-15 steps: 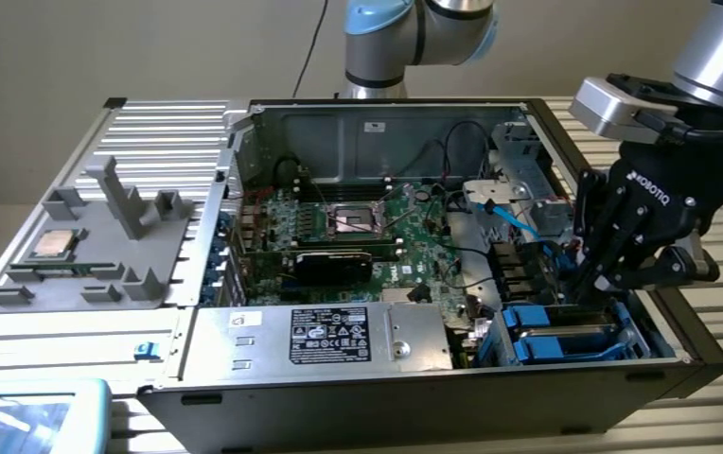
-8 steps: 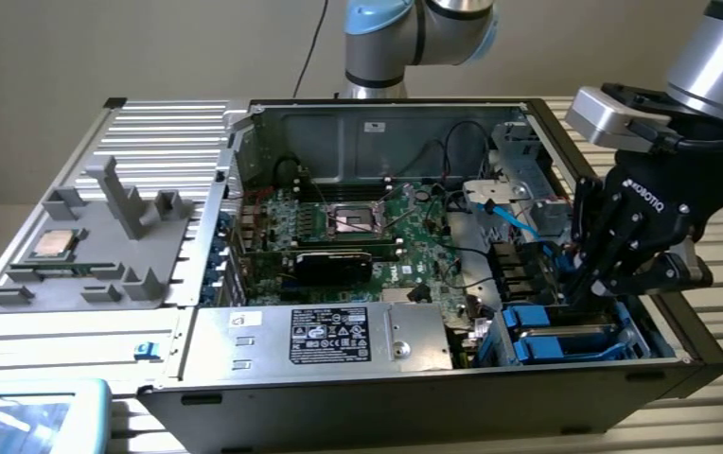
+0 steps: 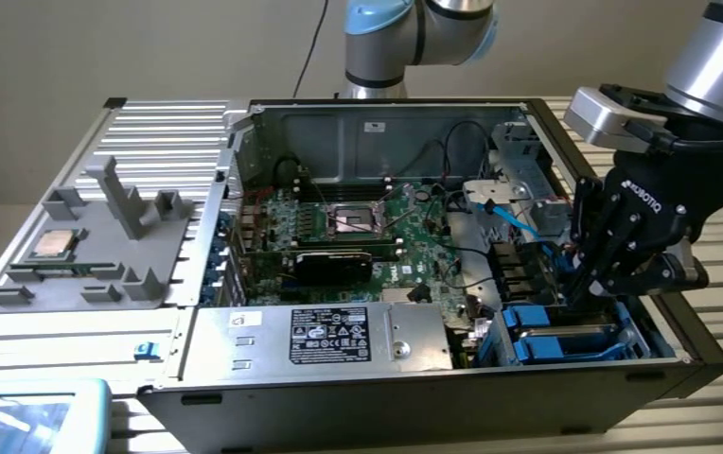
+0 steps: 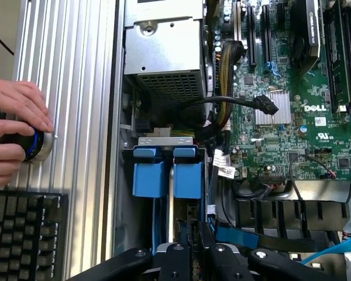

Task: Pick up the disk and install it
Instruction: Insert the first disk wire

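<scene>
The open black tower computer case (image 3: pixel 664 364) lies on its side on the ribbed aluminium worktop (image 3: pixel 147 123). The black claw (image 3: pixel 580 301) reaches down into its near corner on the exterior view's right. The disk (image 3: pixel 561 342), a flat silver-grey hard drive framed in a bright blue plastic carrier, sits there in the drive bay, directly under the fingertips.

In the wrist view the claw (image 4: pixel 197 249) has its fingers drawn close together, leaving only a narrow slit. They hang over two blue carrier ends (image 4: pixel 189 175) standing side by side in the bay. I cannot tell whether they pinch the carrier or only rest at it.

Left of the bay, along the near wall, lies the big silver box with a black label (image 3: pixel 324 336), and beyond it the green motherboard (image 3: pixel 375 227). Outside the case, on the far left, a grey plastic fixture (image 3: pixel 134 213) stands on the worktop beside a small square silver chip (image 3: pixel 56 244).

In the wrist view a person's hand (image 4: pixel 17 108) rests on a blue-ringed knob (image 4: pixel 32 146) next to a black keyboard (image 4: pixel 23 234).
</scene>
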